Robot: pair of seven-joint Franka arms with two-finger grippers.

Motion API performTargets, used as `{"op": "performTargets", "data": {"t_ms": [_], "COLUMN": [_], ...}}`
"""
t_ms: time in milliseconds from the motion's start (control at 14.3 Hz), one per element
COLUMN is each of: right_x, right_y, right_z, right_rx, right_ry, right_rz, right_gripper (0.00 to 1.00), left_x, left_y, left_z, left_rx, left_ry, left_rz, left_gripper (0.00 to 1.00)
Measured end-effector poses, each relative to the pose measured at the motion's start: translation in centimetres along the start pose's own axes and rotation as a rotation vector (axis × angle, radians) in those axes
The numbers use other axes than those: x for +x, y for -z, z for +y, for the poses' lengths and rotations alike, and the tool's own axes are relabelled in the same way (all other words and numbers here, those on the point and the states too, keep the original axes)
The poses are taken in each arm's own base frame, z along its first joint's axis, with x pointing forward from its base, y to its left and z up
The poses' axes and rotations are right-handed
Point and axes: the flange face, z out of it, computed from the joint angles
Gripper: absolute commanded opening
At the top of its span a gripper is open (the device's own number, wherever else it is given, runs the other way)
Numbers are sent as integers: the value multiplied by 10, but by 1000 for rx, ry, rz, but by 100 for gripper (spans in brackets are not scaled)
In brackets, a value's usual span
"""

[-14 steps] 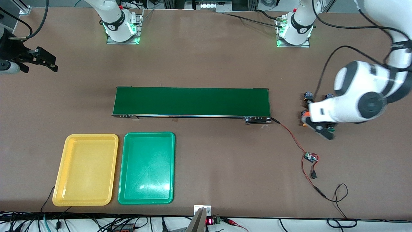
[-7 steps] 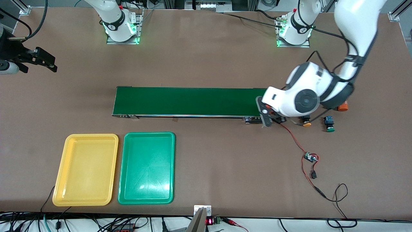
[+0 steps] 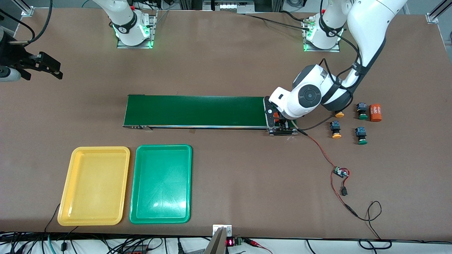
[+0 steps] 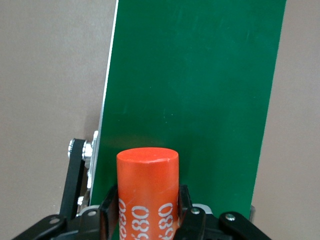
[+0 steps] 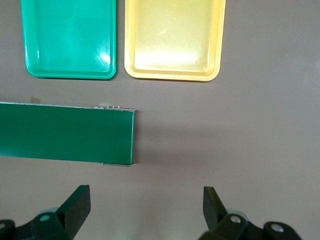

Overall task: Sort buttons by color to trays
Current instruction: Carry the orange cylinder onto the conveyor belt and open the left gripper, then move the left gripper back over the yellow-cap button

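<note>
Across the middle of the brown table [image 3: 226, 63] lies the long dark-green belt [image 3: 197, 111], running from the right arm's end toward the left arm's end. Nearer the front camera than the belt, toward the right arm's end, the yellow tray [image 3: 94, 186] and the green tray [image 3: 161, 184] sit side by side, just apart, both bare inside. The left arm reaches down from its base to the belt's end, where the left gripper [image 3: 279, 120] hangs over the belt with its fingers [image 4: 106, 210] clamped on an orange cylinder with white print [image 4: 147, 192]. The right arm waits at its own edge of the table, the right gripper [image 3: 46, 67] spread wide with nothing between its fingers [image 5: 77, 205]. A second orange cylinder [image 3: 375, 112] lies on its side well past the belt's end toward the left arm's end of the table. Beside it stand the buttons: a green button [image 3: 362, 110] just beside the cylinder, a yellow button [image 3: 339, 114] partly hidden under the left arm, and nearer the front camera another yellow button [image 3: 335, 129] and another green button [image 3: 361, 135]. A red wire [image 3: 319, 150] runs from the belt's end to a small circuit board [image 3: 341, 173].
</note>
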Motion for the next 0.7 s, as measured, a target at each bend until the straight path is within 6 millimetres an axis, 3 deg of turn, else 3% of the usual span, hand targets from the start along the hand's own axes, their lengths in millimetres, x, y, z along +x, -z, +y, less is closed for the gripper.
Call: {"op": "performTargets", "data": {"t_ms": [210,350,701], "right_x": [0,1,2], "right_y": [0,0,-2], "right_z": [0,0,0], "right_rx": [0,0,0], "right_ry": [0,0,0], "right_rz": [1,2,2], "right_gripper": [100,100,100], "left_x": [0,-8,-35], "left_y": [3,17,91], "left_z": [1,1,-4], "left_rx": [1,-14,-6], "left_ry": [-3,14,261], "left_rz": [-4,-44,-150], "left_gripper": [100,100,100]}}
